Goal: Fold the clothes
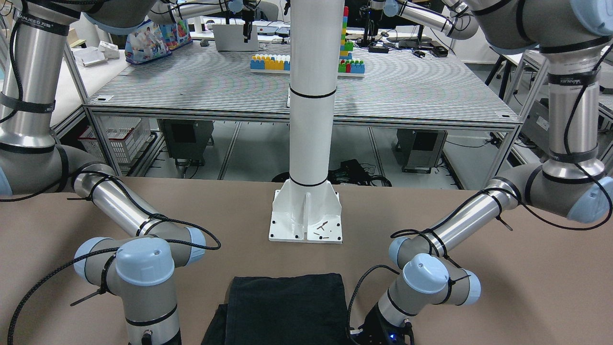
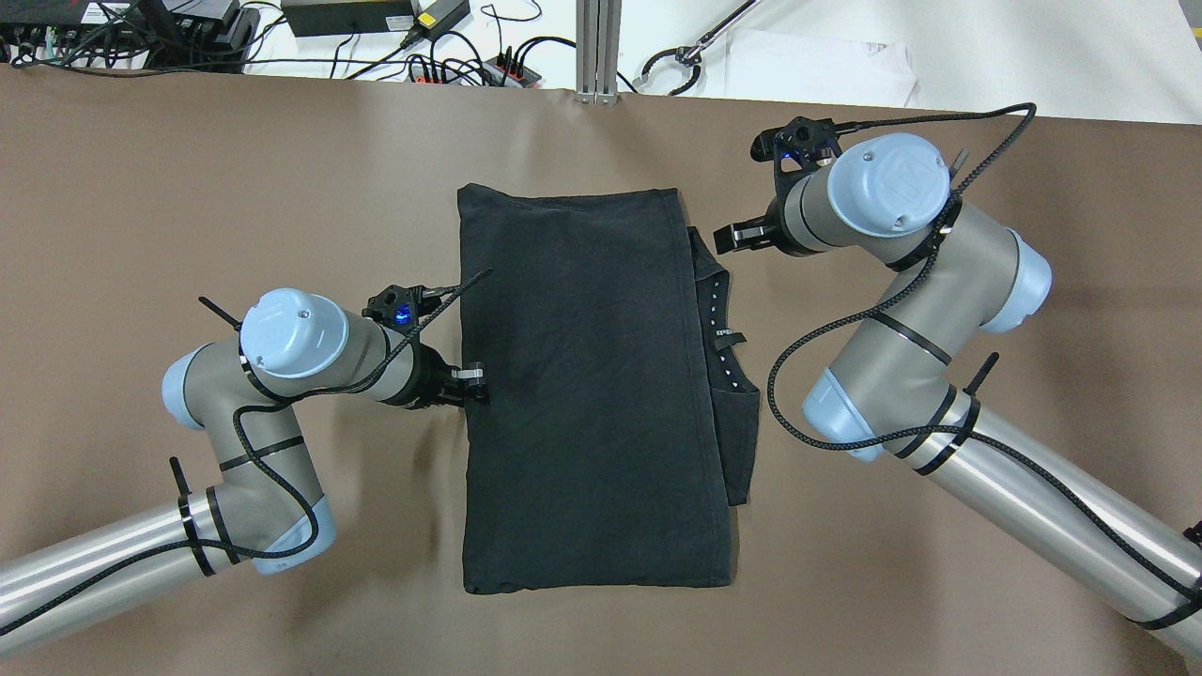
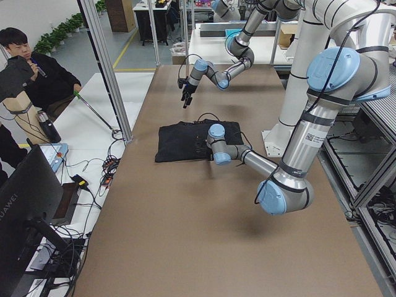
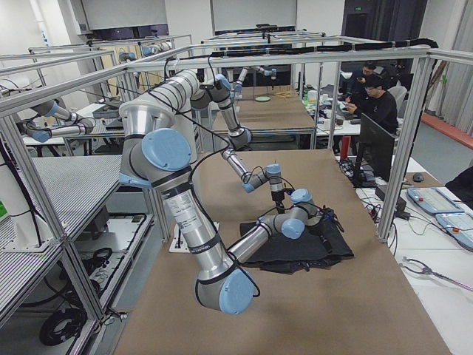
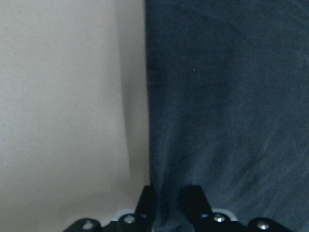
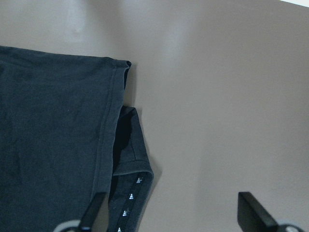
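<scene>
On brown table (image 2: 188, 188), black clothes (image 2: 592, 376) folded flat, L gripper (image 2: 474, 381) closing on its edge — R gripper (image 2: 732, 235) spread, alongside.

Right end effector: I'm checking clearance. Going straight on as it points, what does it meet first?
Probably the bare table, just beside the edge of the cloth. The right end effector hangs open above it, though its height is unclear.
</scene>
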Tool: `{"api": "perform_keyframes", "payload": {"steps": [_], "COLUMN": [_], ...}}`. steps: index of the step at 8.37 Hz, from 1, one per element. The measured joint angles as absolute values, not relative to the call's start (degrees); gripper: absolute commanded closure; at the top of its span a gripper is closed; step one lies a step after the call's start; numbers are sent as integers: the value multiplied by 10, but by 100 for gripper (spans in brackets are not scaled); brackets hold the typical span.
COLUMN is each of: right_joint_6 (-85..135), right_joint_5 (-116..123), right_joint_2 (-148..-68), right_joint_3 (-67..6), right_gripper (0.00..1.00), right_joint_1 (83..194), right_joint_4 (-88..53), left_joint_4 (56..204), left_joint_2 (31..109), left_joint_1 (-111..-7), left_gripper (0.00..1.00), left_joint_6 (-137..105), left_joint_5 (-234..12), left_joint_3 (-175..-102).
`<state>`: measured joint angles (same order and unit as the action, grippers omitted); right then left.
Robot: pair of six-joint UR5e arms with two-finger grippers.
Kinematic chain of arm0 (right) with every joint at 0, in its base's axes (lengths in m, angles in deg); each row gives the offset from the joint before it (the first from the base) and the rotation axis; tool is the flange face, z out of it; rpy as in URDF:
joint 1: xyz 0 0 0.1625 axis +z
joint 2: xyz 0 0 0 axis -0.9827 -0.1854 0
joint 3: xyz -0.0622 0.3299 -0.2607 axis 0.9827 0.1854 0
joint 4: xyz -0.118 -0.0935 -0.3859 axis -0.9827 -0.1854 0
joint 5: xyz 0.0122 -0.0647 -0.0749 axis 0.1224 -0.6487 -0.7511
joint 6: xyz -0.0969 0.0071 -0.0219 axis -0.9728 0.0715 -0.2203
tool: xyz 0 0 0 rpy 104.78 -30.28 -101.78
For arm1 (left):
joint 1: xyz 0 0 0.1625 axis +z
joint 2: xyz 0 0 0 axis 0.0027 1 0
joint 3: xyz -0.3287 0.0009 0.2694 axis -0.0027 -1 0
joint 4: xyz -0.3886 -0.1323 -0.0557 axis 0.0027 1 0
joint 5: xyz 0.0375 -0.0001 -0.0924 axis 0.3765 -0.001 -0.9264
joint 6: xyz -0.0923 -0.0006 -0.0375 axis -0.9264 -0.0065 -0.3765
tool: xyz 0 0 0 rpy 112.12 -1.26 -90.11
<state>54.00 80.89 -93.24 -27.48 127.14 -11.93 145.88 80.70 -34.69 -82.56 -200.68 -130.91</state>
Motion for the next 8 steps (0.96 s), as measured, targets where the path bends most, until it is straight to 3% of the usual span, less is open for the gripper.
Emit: {"api": "perform_keyframes", "payload": {"steps": [8], "right_joint_6": [539], "right_joint_5": [809], "right_joint_2": [-938], "right_joint_3": [-274], "right_gripper": [6], "right_joint_1": [1271], "right_joint_4": [-119], "left_joint_4": [1467], "left_joint_2": [791], "left_joint_1": [-376], "left_gripper": [100], "left_joint_6": [-781], "left_joint_5": [-2013], "left_joint_3": [-1316]}}
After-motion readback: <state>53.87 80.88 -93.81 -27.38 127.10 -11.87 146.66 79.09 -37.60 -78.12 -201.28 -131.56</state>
